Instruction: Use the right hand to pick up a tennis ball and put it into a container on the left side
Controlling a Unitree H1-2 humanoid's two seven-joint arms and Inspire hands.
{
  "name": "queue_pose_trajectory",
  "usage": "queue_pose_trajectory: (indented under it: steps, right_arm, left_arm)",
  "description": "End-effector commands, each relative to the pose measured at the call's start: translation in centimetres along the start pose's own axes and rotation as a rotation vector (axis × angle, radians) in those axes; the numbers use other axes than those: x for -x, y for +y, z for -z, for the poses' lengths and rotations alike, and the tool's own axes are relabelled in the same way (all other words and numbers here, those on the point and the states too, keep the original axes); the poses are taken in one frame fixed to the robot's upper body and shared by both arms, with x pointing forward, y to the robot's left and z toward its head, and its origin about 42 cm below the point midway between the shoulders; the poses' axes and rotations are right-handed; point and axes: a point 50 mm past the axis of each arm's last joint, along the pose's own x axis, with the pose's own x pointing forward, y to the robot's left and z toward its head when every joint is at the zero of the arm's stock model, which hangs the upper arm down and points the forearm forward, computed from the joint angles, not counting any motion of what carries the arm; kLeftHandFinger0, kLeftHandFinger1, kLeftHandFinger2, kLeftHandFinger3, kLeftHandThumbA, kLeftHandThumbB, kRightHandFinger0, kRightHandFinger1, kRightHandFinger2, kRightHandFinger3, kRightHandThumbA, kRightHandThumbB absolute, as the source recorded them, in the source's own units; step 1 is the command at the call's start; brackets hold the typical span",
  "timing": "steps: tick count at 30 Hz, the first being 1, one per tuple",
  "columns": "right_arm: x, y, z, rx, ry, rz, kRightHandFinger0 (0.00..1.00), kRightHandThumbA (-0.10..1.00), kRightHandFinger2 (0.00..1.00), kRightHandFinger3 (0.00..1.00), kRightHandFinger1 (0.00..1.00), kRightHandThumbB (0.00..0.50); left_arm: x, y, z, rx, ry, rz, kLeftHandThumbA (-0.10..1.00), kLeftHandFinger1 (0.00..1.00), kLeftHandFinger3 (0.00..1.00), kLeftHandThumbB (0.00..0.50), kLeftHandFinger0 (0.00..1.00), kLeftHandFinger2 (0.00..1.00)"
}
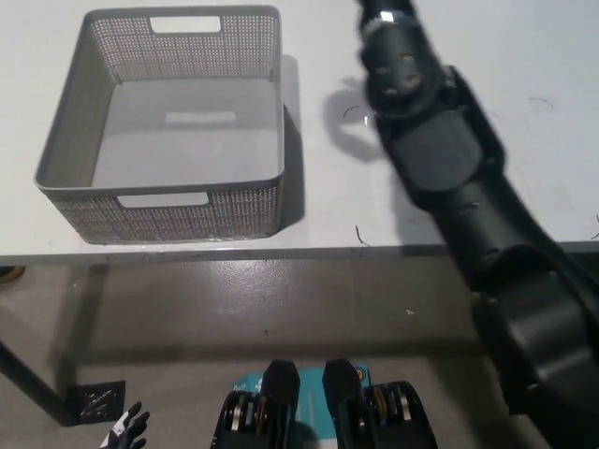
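Note:
The grey perforated basket [187,213] stands on the left part of the white table [323,210], and nothing lies in it. My black right arm [440,159] reaches up over the table to the picture's top edge, just right of the basket's far corner. Its hand is cut off by that edge, and no tennis ball shows anywhere. My white left hand [125,432] rests low at the bottom left, below the table, with its fingers apart and nothing in them.
The table's front edge [281,251] runs across the picture below the basket. Beneath it lies grey floor, with a dark table leg and foot plate [94,400] at the lower left.

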Motion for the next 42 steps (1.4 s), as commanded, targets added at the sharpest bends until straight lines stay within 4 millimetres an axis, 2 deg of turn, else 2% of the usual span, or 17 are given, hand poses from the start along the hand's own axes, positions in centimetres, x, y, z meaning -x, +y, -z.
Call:
queue_pose_trajectory:
  steps: [1,10,12,16,20,24,28,31,33,35,36,37,38,39,40,41,42]
  right_arm:
    - [-2.6,1.8,-6.2,0.017,-0.114,-0.030,0.00,-0.10,0.78,0.93,0.39,0.153]
    - [-2.3,8.0,-6.8,0.012,-0.062,-0.128,0.00,-0.10,0.78,0.93,0.36,0.149]
    - [-1.9,9.3,-6.4,0.021,-0.033,-0.155,0.00,-0.10,0.76,0.89,0.33,0.163]
    - [-1.0,10.4,-4.6,0.061,0.015,-0.196,0.00,-0.10,0.75,0.80,0.30,0.166]
    - [-0.2,10.9,-2.9,0.099,0.077,-0.224,0.00,-0.10,0.75,0.80,0.29,0.166]
    - [0.9,11.7,-1.1,0.150,0.123,-0.268,0.00,-0.10,0.67,0.65,0.25,0.192]
    - [1.8,12.5,0.1,0.157,0.189,-0.304,0.00,-0.10,0.66,0.61,0.27,0.189]
    - [2.3,12.9,0.8,0.173,0.213,-0.331,0.00,-0.10,0.68,0.67,0.27,0.193]
    - [2.6,13.1,1.2,0.214,0.232,-0.365,0.00,-0.10,0.76,0.74,0.37,0.184]
    - [2.8,13.2,1.5,0.257,0.220,-0.379,0.00,-0.10,0.75,0.70,0.40,0.197]
    - [2.9,13.2,1.6,0.275,0.223,-0.388,0.01,-0.10,0.72,0.64,0.42,0.200]
    - [3.1,13.4,1.8,0.297,0.228,-0.405,0.00,-0.06,0.65,0.59,0.39,0.193]
    - [3.2,13.5,1.9,0.317,0.237,-0.421,0.09,0.06,0.67,0.68,0.44,0.184]
    - [3.1,13.5,2.0,0.358,0.266,-0.463,0.39,0.28,0.87,0.96,0.69,0.149]
    - [3.0,13.4,2.0,0.357,0.280,-0.481,0.63,0.39,1.00,1.00,0.89,0.196]
    - [3.0,13.4,2.1,0.352,0.294,-0.495,0.77,0.47,1.00,1.00,0.99,0.222]
    - [3.0,13.3,2.1,0.355,0.299,-0.502,0.84,0.51,1.00,1.00,1.00,0.232]
  left_arm:
    - [-0.1,0.5,-0.5,-0.009,-0.053,0.027,1.00,1.00,1.00,0.319,1.00,1.00]
    - [-0.9,0.5,-1.1,-0.029,-0.076,0.032,1.00,1.00,1.00,0.313,1.00,1.00]
    - [-1.1,0.7,-1.4,-0.033,-0.088,0.035,1.00,1.00,1.00,0.318,1.00,1.00]
    - [-1.6,1.0,-1.8,-0.029,-0.098,0.040,1.00,1.00,1.00,0.331,1.00,1.00]
    - [-2.2,1.1,-2.6,-0.033,-0.105,0.044,1.00,1.00,1.00,0.332,1.00,1.00]
    - [-2.9,1.2,-3.1,-0.051,-0.102,0.046,1.00,1.00,1.00,0.351,1.00,1.00]
    - [-3.5,1.3,-3.5,-0.054,-0.121,0.052,1.00,1.00,1.00,0.354,1.00,1.00]
    - [-3.7,1.5,-3.7,-0.057,-0.121,0.056,1.00,1.00,1.00,0.360,1.00,1.00]
    - [-3.9,1.6,-3.9,-0.076,-0.121,0.060,1.00,1.00,1.00,0.369,1.00,1.00]
    - [-4.2,1.7,-4.0,-0.079,-0.127,0.065,1.00,1.00,1.00,0.366,1.00,1.00]
    - [-4.3,1.7,-4.0,-0.077,-0.128,0.065,1.00,1.00,1.00,0.366,1.00,1.00]
    - [-4.4,1.7,-4.0,-0.069,-0.130,0.067,1.00,1.00,1.00,0.373,1.00,1.00]
    - [-4.5,1.8,-4.1,-0.070,-0.130,0.069,1.00,1.00,1.00,0.374,1.00,1.00]
    - [-4.6,1.8,-4.1,-0.076,-0.137,0.076,1.00,1.00,1.00,0.374,1.00,1.00]
    - [-4.6,1.8,-4.2,-0.074,-0.133,0.076,1.00,1.00,1.00,0.385,1.00,1.00]
    - [-4.7,1.9,-4.2,-0.075,-0.134,0.077,1.00,1.00,1.00,0.384,1.00,1.00]
    - [-4.7,1.9,-4.2,-0.073,-0.133,0.077,1.00,1.00,1.00,0.383,1.00,1.00]
